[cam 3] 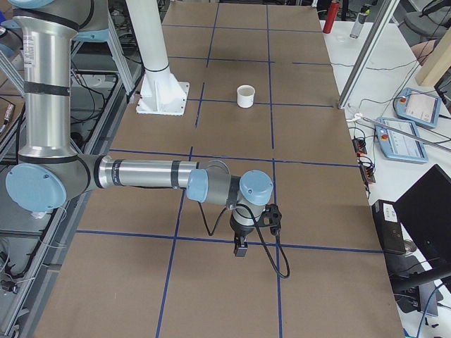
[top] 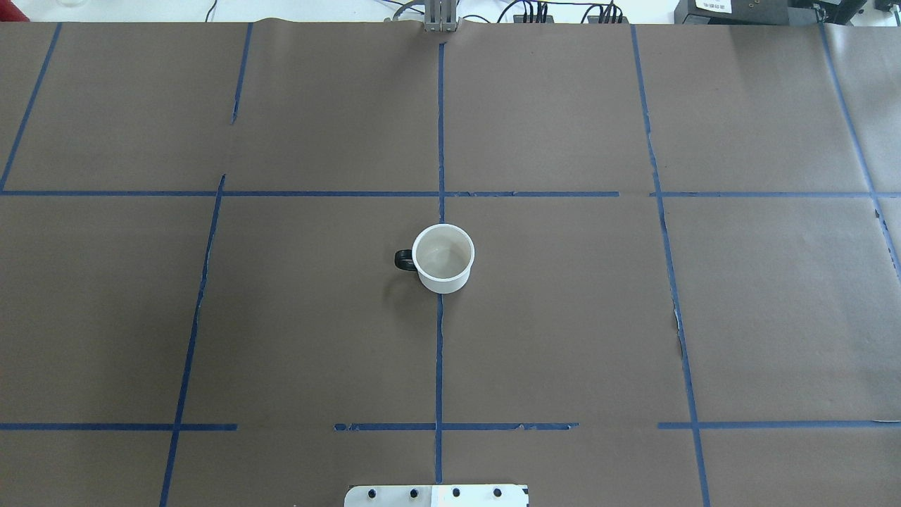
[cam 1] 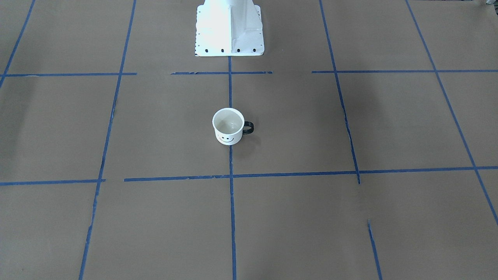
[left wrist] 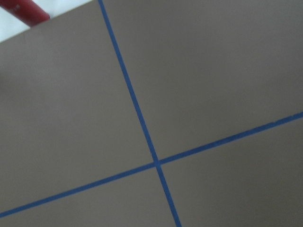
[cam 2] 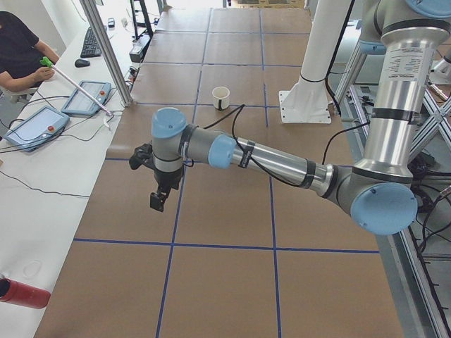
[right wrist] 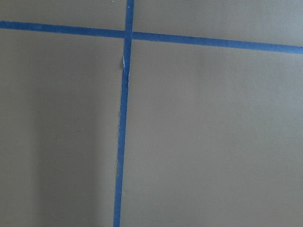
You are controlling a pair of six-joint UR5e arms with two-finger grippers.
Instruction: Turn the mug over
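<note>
The mug (top: 443, 264) stands upright, mouth up, near the middle of the brown-papered surface (top: 563, 317). It sits on the blue tape (top: 439, 352) line that runs from 12 to 6 o'clock through the overhead view. In that view its black handle (top: 402, 260) points to 9 o'clock, and the white base plate (top: 436, 495) lies at the 6 o'clock edge. In the front-facing view the handle points to 3 o'clock and the smiley face (cam 1: 226, 137) looks toward 6 o'clock. The inside is cream-white.

The left pincer (cam 2: 158, 199) shows only in the left side view. It hangs from the left arm (cam 2: 275, 160) above the surface, pointing down, at about 7 o'clock from the mug and well apart from it. It is released.

The right pincer (cam 3: 241, 246) shows only in the right side view. It hangs from the right arm (cam 3: 141, 172), also pointing down, at about 6 o'clock from the mug and well apart from it. It is released too.

Each wrist camera looks at brown paper with one crossing of tape lines. A red cylinder (cam 2: 25, 292) stands on the white bench at 8 o'clock in the left side view.
</note>
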